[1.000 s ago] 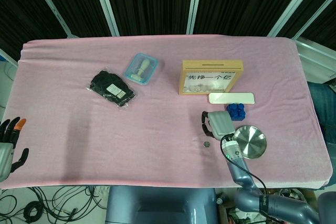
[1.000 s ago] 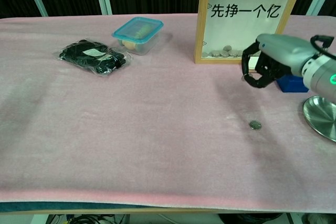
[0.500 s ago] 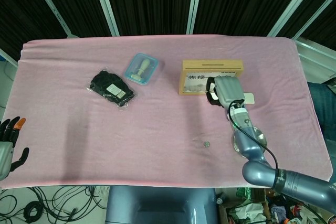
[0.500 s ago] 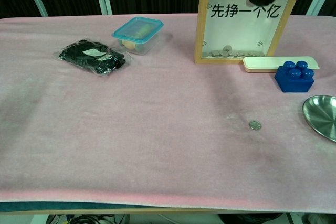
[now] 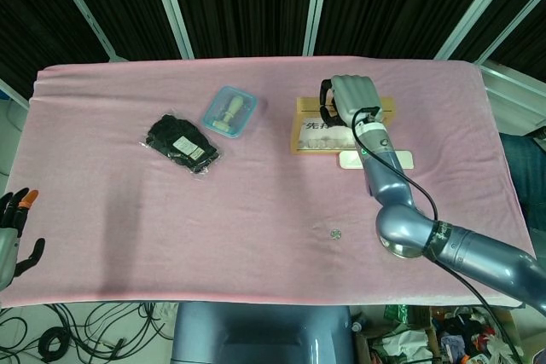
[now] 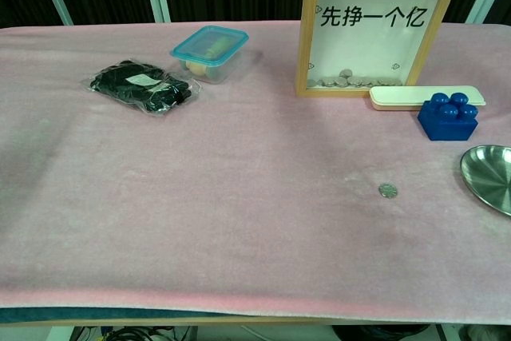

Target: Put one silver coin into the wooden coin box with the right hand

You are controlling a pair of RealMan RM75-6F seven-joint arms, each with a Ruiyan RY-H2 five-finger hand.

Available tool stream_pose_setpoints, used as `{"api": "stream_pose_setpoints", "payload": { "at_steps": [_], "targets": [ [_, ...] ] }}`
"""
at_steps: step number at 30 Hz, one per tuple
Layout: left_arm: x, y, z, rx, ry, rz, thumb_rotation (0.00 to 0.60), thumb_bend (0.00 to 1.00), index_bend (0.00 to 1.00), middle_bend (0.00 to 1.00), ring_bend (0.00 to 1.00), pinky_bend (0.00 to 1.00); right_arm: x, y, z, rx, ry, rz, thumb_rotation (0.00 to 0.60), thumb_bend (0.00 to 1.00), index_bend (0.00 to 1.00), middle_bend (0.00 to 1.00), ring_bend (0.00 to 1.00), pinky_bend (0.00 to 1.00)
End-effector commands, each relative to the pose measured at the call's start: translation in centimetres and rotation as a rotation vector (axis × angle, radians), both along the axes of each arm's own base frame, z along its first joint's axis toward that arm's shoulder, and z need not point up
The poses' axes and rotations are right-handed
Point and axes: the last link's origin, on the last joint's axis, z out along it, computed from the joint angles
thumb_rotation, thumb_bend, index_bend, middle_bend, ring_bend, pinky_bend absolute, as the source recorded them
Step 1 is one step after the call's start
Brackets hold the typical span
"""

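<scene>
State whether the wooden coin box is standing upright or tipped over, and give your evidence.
Upright. In the chest view the wooden coin box stands on its bottom edge, with its printed text level and coins settled along the bottom.

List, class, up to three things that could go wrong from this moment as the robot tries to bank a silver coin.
1. The right robot hand hangs over the wooden coin box; its narrow top slot leaves little margin, so a released coin could bounce off.
2. Whether it holds a coin cannot be seen.
3. One silver coin lies on the pink cloth, possibly dropped.
</scene>
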Motion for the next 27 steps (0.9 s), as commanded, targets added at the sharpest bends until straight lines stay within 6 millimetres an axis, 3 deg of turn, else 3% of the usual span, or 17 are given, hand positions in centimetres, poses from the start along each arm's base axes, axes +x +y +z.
{"api": "stream_pose_setpoints", "payload": {
  "at_steps": [1, 8, 27],
  "targets": [
    [0.0, 0.0, 0.0, 0.003, -0.001, 0.001, 0.600, 0.40, 0.07, 0.04, 0.03, 0.00, 0.0, -0.9, -0.2, 0.006, 0.020, -0.009, 0.600, 0.40, 0.64, 0.97, 1.00, 1.00],
    [0.0, 0.0, 0.0, 0.004, 0.003, 0.000, 0.600, 0.40, 0.07, 0.04, 0.03, 0.00, -0.3, -2.1, 0.0, 0.001, 0.041, -0.030, 0.600, 0.40, 0.64, 0.97, 1.00, 1.00],
    [0.0, -0.1, 0.0, 0.007, 0.009, 0.002, 0.600, 0.40, 0.07, 0.04, 0.03, 0.00, -1.6, -2.3, 1.0, -0.005, 0.085, -0.052, 0.600, 0.40, 0.64, 0.97, 1.00, 1.00]
  ]
}}
